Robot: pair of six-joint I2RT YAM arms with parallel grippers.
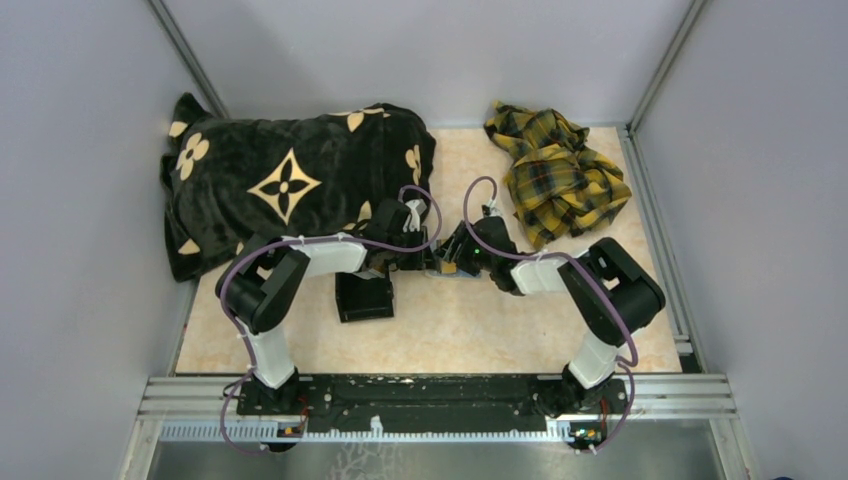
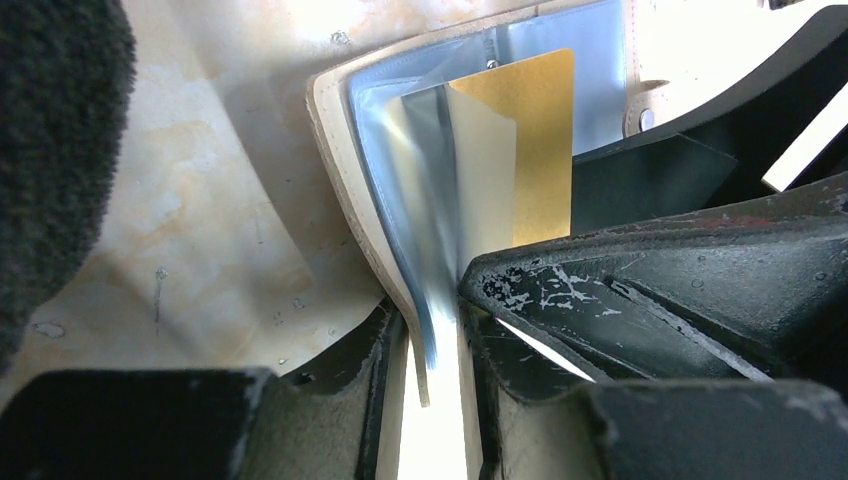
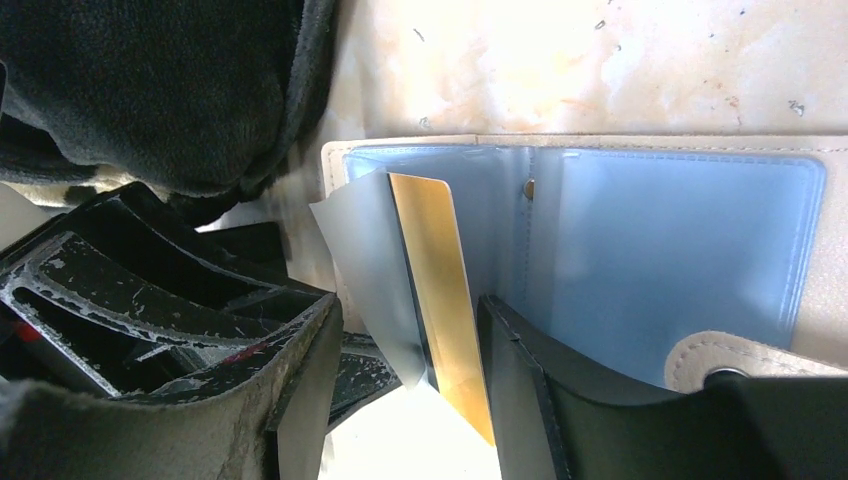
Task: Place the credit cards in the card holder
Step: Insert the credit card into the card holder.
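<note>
Holder (image 3: 650, 230) lies open at twelve o'clock from my right gripper (image 3: 410, 315), jaws apart around the gold card (image 3: 440, 290), which runs twelve to six. Left gripper (image 2: 432, 305) pinches the holder's edge.

Rear left of the tabletop (image 1: 450, 335) is blocked by a heaped black blanket (image 1: 290, 185), rear right by a crumpled plaid cloth (image 1: 560, 175). A bare lane runs between them to the back wall (image 1: 430, 60). The centre is crowded: left hand (image 2: 430, 300) and right hand (image 3: 410, 320) meet at the card holder (image 3: 650, 230), with a black tray (image 1: 363, 298) just beside them. The near strip is passable.
</note>
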